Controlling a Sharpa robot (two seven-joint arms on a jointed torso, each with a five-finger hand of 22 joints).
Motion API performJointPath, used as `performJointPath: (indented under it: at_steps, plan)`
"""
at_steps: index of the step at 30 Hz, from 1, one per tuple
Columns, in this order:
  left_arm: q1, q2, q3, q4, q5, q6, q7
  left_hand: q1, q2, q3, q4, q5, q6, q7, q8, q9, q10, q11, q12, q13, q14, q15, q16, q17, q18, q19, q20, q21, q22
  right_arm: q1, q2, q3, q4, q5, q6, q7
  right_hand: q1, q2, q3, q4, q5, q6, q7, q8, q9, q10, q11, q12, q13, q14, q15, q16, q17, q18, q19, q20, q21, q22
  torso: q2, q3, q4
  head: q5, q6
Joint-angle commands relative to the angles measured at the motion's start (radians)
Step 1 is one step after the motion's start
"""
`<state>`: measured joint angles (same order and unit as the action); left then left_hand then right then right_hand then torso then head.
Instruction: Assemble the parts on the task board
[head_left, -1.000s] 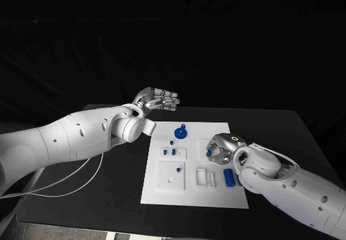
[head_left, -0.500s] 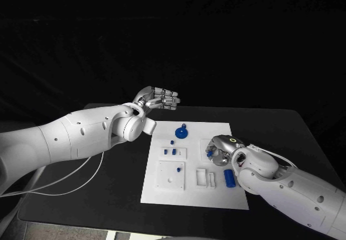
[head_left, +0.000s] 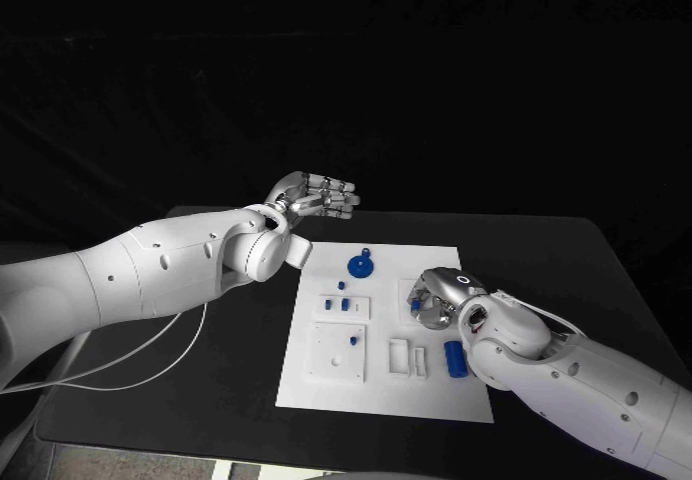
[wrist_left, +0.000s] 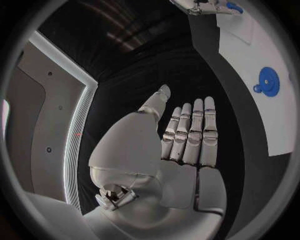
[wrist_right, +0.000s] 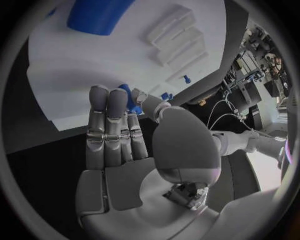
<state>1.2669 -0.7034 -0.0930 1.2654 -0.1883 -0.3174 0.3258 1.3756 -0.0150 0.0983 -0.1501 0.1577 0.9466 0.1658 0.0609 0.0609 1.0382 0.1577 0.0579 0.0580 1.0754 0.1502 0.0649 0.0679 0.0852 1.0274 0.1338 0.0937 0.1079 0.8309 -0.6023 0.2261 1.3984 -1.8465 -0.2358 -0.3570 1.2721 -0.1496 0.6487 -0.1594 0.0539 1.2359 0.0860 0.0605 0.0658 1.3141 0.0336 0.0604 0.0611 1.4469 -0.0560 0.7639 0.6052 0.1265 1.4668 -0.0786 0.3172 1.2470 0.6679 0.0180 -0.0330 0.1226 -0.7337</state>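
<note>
Nearest the robot on the white board (head_left: 433, 400), a blue cylinder (head_left: 456, 357) lies flat beside two small white blocks (head_left: 407, 356), probably parked there until its turn. Left of them stands a square white plate with one blue peg (head_left: 355, 340) upright in it.

Right hand (head_left: 437, 299) sits low over the board's right half. Its fingers (wrist_right: 112, 112) are together and curled onto a small blue part (wrist_right: 129, 99), seemingly pinched against the thumb to carry or seat it. The part's shape and the socket beneath it are hidden by the hand.

Further out are small blue pegs (head_left: 342, 301) in a white block, then a blue disc with a tab (head_left: 361, 264), flat and untouched.

Left hand (head_left: 313, 199) is raised beyond the board's far edge over the black table (head_left: 548, 250), fingers (wrist_left: 197, 132) side by side and slightly bent, holding nothing; likely kept clear.
</note>
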Motion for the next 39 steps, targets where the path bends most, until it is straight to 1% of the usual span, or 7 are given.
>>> performJointPath:
  at_steps: [1, 6, 10, 15, 23, 29, 39]
  plan:
    - [0.001, 0.003, 0.001, 0.001, 0.006, 0.004, 0.006, -0.005, 0.007, -0.002, 0.001, -0.005, -0.006, -0.001, 0.001, -0.001, -0.005, 0.001, 0.005, 0.0, -0.003, 0.0, -0.004, -0.001, 0.008, 0.003, 0.0, 0.005, -0.001, 0.0, 0.004, 0.0, 0.003, -0.001, -0.073, -0.023, 0.017, 0.015, 0.007, -0.015, -0.005, 0.018, -0.003, 0.008, 0.006, 0.021, -0.005, 0.001, 0.002, -0.001, -0.009, -0.001, 0.002, -0.015, 0.008, -0.009, 0.011, 0.005, 0.0, -0.0011, -0.0001, 0.0, -0.001]
    - [0.001, 0.004, 0.001, 0.0, 0.006, 0.005, 0.006, -0.005, 0.007, -0.002, 0.001, -0.005, -0.006, -0.001, 0.001, -0.001, -0.005, 0.001, 0.005, 0.0, -0.003, 0.0, -0.004, -0.001, 0.008, 0.003, 0.0, 0.005, -0.001, -0.001, 0.002, 0.003, 0.009, -0.01, -0.104, -0.024, 0.009, 0.013, 0.037, -0.029, -0.005, 0.04, -0.008, 0.004, 0.007, 0.045, -0.011, 0.0, 0.002, 0.002, -0.014, 0.0, 0.007, -0.021, 0.01, -0.016, 0.04, 0.031, 0.0, -0.0005, 0.0013, 0.007, -0.005]
    - [0.001, 0.002, 0.001, -0.002, 0.006, 0.005, 0.006, -0.004, 0.008, -0.001, 0.002, -0.005, -0.006, -0.001, 0.001, -0.001, -0.005, 0.001, 0.005, 0.0, -0.003, 0.0, -0.004, -0.001, 0.008, 0.003, 0.0, 0.006, -0.002, -0.016, -0.011, 0.052, 0.045, 0.007, -0.124, -0.02, 0.006, 0.011, 0.042, -0.029, -0.006, 0.049, -0.011, 0.004, 0.007, 0.054, -0.015, 0.0, 0.002, 0.004, -0.017, 0.003, 0.012, -0.023, 0.014, -0.019, 0.055, 0.044, -0.001, 0.0008, 0.001, 0.016, -0.01]
    - [0.001, 0.0, 0.001, -0.006, 0.006, 0.004, 0.006, -0.004, 0.009, -0.001, 0.002, -0.005, -0.006, -0.001, 0.001, -0.001, -0.005, 0.001, 0.005, 0.0, -0.003, 0.0, -0.004, -0.001, 0.008, 0.003, 0.0, 0.006, -0.002, -0.022, -0.035, 0.089, 0.104, 0.035, -0.135, -0.004, 0.005, 0.011, 0.041, -0.031, -0.006, 0.053, -0.013, 0.004, 0.007, 0.058, -0.016, 0.0, 0.002, 0.005, -0.018, 0.005, 0.016, -0.025, 0.015, -0.02, 0.063, 0.052, -0.002, -0.0036, -0.0034, 0.021, -0.01]
    - [0.001, 0.007, 0.001, -0.012, 0.006, 0.006, 0.007, -0.004, 0.009, -0.001, 0.002, -0.005, -0.006, -0.001, 0.001, -0.001, -0.005, 0.001, 0.005, 0.0, -0.003, 0.0, -0.004, -0.001, 0.008, 0.003, 0.0, 0.006, -0.002, -0.024, -0.029, 0.104, 0.163, 0.078, -0.117, 0.033, 0.002, 0.016, 0.032, -0.034, -0.005, 0.054, -0.013, 0.004, 0.007, 0.059, -0.017, 0.0, 0.002, 0.006, -0.018, 0.006, 0.017, -0.027, 0.017, -0.02, 0.065, 0.061, -0.002, -0.005, -0.0016, 0.032, -0.012]
    - [0.001, 0.016, 0.001, -0.016, 0.007, 0.009, 0.006, -0.004, 0.009, -0.001, 0.002, -0.005, -0.006, -0.001, 0.001, -0.001, -0.005, 0.001, 0.005, 0.0, -0.003, 0.0, -0.004, -0.001, 0.008, 0.003, 0.0, 0.006, -0.002, -0.025, 0.007, 0.073, 0.171, 0.067, -0.105, 0.054, -0.001, 0.025, 0.023, -0.041, -0.005, 0.053, -0.012, 0.004, 0.007, 0.057, -0.016, 0.0, 0.002, 0.007, -0.017, 0.005, 0.013, -0.025, 0.019, -0.019, 0.059, 0.067, -0.002, -0.0056, 0.0003, 0.047, -0.014]
    - [0.0, 0.041, 0.001, -0.047, 0.014, 0.014, 0.008, -0.006, 0.01, -0.002, 0.003, -0.006, -0.009, -0.001, 0.001, -0.001, -0.006, 0.001, 0.005, 0.0, -0.004, 0.0, -0.004, -0.001, 0.008, 0.002, 0.001, 0.007, -0.004, -0.025, 0.082, -0.033, 0.163, -0.042, -0.077, 0.091, -0.003, 0.025, 0.027, -0.047, -0.004, 0.055, -0.013, 0.004, 0.007, 0.058, -0.016, 0.0, 0.003, 0.006, -0.017, 0.006, 0.012, -0.026, 0.02, -0.018, 0.058, 0.073, -0.002, -0.0045, -0.0021, 0.073, -0.023]
